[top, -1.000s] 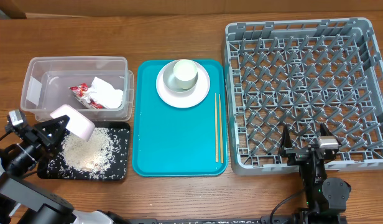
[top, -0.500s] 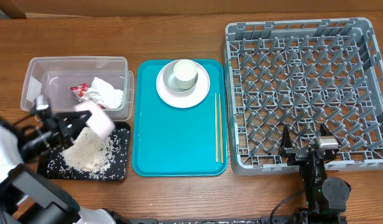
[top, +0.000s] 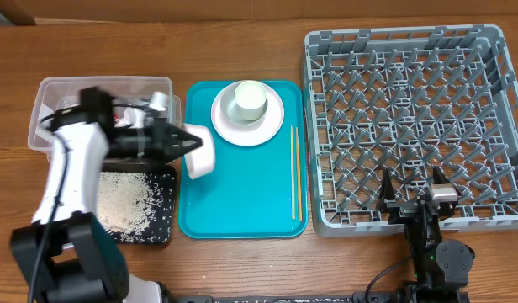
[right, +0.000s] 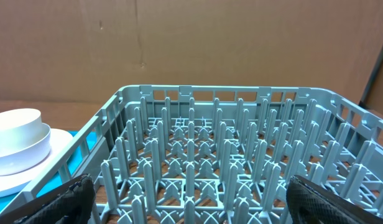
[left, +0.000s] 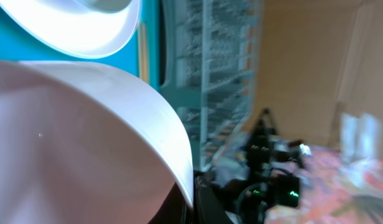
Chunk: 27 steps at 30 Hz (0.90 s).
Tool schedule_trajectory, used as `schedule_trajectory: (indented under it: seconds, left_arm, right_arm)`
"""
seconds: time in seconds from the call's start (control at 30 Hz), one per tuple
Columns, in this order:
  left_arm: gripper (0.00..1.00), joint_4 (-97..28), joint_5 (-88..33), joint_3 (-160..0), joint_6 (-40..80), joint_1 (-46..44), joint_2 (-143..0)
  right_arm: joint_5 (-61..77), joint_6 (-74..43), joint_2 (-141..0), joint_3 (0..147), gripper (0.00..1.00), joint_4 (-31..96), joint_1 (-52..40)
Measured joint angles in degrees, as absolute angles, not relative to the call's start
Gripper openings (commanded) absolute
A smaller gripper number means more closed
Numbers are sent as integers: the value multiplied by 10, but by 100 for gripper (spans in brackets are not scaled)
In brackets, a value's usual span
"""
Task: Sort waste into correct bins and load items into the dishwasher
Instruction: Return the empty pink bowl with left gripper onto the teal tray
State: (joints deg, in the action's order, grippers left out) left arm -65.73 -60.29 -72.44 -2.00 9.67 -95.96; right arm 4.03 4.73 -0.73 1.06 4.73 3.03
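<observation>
Clear tub (top: 38, 126): sits behind the left gripper (top: 190, 141), back under its arm, which hides most of what is inside.

Black tray (top: 165, 210): lies just behind and to one side of the wrist, scattered with rice grains (top: 120, 202).

Left gripper: its fingers are clamped on the rim of a small whitish bowl (top: 202, 153). The bowl hangs tipped on its side at the fingertips. In the wrist view its inside looks all but bare.

Bowl's place: it is over the left edge of the teal tray (top: 242, 194). It appears to be held off the surface, though that is hard to tell from above.

Plate (top: 272, 118) and cup (top: 249, 99): near the fingertips, ahead and off to their far side. The cup stands in a grey bowl on the plate, and all three are apart from the held bowl.

Chopsticks (top: 294, 172): further ahead of the bowl, lying together along the tray's right side, between the left gripper and the rack.

Dish rack (top: 402, 34): well beyond the fingertips, its pegs upright.

Right gripper (top: 410, 187): sits at the rack's front edge with its fingers spread wide, holding nothing.

Step in hand: probably carrying the bowl across toward the plate and cup.

Doing it well:
- Travel high enough to pass over the teal tray's edge.
- Keep the pinch firm, since the bowl hangs by one edge.
- Turn the bowl upright so it can be set down steadily.
- Pick a spot away from the right gripper.
- Let go only once the bowl is seated.
</observation>
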Motion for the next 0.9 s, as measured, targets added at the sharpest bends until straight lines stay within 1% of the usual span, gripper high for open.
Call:
schedule_trajectory:
  seconds: [0.1, 0.27, 0.37, 0.53, 0.73, 0.9]
  left_arm:
    - [4, -613, -513, -724, 69, 32, -950]
    - [4, -588, -282, -725, 191, -102, -936]
    - [4, -587, -154, -725, 239, -182, -937]
    - [4, -574, -5, -725, 288, -279, -950]
    - [4, -559, 83, -725, 305, -304, -979]
    - [4, -550, 92, -725, 314, -303, -1002]
  right_arm:
    - [41, 48, -7, 11, 100, 47, 30]
    - [40, 47, -7, 11, 100, 48, 30]
    - [40, 48, -7, 11, 100, 48, 30]
    - [40, 48, -7, 11, 100, 48, 30]
    - [40, 47, -7, 11, 100, 48, 30]
    - [40, 47, -7, 11, 100, 48, 30]
